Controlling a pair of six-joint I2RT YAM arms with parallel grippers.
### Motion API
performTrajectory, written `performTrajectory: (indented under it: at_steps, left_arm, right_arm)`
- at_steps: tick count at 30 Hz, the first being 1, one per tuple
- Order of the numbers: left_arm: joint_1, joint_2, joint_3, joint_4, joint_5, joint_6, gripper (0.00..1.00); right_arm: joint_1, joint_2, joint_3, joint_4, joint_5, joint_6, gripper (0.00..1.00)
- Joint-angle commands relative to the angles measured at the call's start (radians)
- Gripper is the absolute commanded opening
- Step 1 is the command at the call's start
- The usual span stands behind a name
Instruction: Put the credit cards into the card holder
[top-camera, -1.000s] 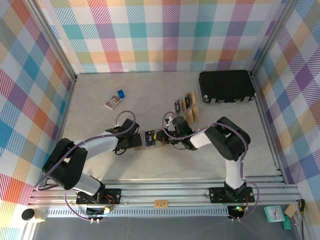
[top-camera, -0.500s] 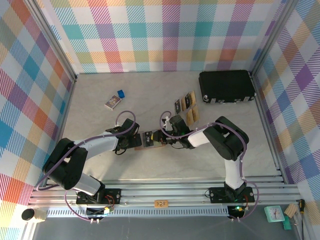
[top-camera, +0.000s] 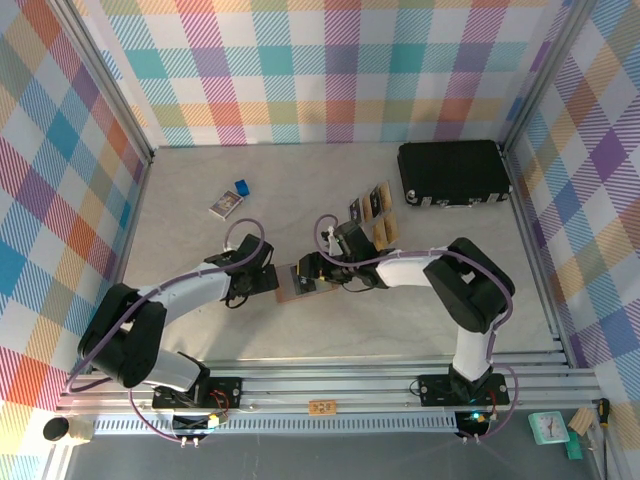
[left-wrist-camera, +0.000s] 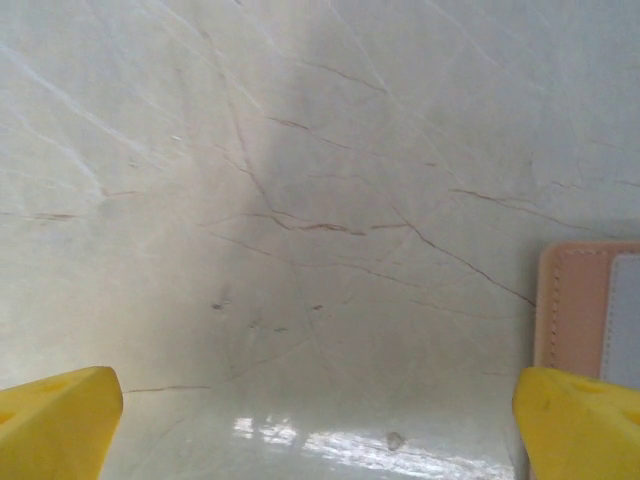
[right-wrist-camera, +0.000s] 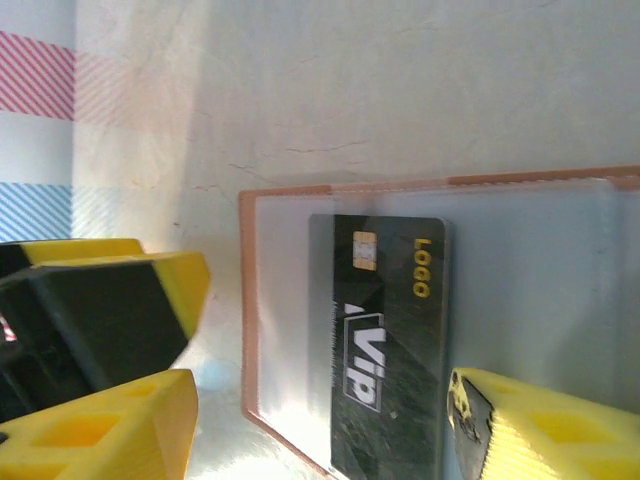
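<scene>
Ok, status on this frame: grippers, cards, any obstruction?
Left gripper open, empty, beside card holder. Right gripper open over black card lying in it. Other cards on table. Nothing in the way.

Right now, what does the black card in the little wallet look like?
The black card is a thin, flat, shiny rectangle, likely plastic, with a gold chip, gold "LOGO" and white "VIP" letters. It lies flat inside the open tan card holder, and one long edge seems tucked under a cloudy clear pocket. The right hand is open over it, not gripping it.
</scene>
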Motion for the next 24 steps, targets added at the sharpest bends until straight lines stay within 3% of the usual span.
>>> performTrajectory:
  at_steps: [1,4,6,9,13,24]
  left_arm:
    - [0.016,-0.033,0.027,-0.045,-0.033,-0.014,1.0]
    - [0.022,-0.022,0.033,-0.043,-0.026,-0.004,1.0]
    - [0.022,0.0,0.044,-0.049,-0.024,0.005,1.0]
    - [0.022,0.023,0.048,-0.048,-0.023,0.015,1.0]
    - [0.022,0.043,0.047,-0.041,-0.017,0.025,1.0]
    - [0.022,0.099,0.063,-0.033,-0.001,0.042,1.0]
  right_arm:
    - [-0.001,-0.049,0.045,-0.171,0.065,-0.09,0.68]
    - [0.0,-0.056,0.081,-0.25,0.101,-0.137,0.65]
    - [0.002,-0.051,0.124,-0.334,0.144,-0.177,0.57]
    - [0.005,-0.02,0.195,-0.455,0.203,-0.226,0.31]
    - [0.008,0.03,0.249,-0.528,0.227,-0.265,0.12]
    - [0.021,0.108,0.309,-0.553,0.22,-0.282,0.07]
